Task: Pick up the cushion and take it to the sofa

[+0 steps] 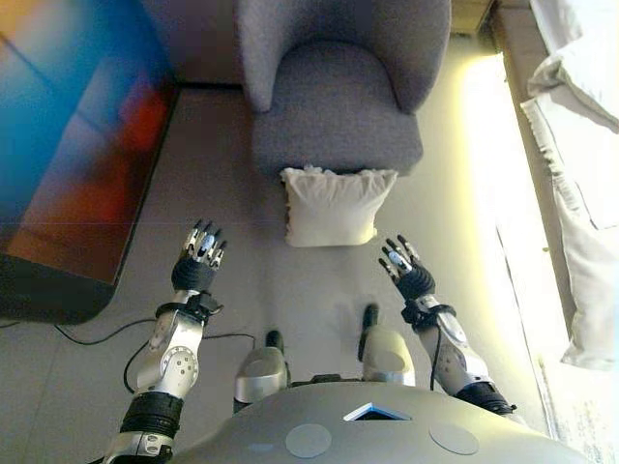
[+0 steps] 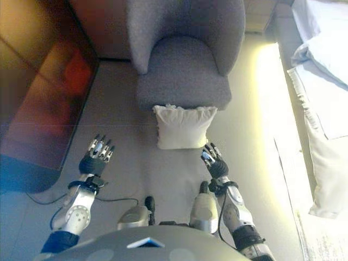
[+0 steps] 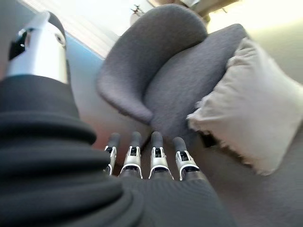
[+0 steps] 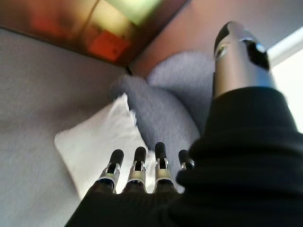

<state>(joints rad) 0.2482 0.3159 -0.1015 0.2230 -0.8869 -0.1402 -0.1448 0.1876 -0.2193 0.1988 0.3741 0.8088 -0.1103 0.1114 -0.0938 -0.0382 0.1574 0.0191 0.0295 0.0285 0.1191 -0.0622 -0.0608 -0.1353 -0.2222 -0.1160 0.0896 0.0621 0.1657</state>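
Hands empty, both: the left hand hovers over the floor with its fingers straight and loosely spread, and the right hand likewise. Up between them, at about one o'clock from the left hand and eleven o'clock from the right, the cream cushion stands on the floor, leaning against the front of the grey sofa. Neither hand touches it. At nine o'clock stands a dark glossy cabinet.

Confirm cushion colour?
Plain cream-white, no pattern, with a frilled edge. The cushion leans against the grey armchair; clearest in the left eye view.
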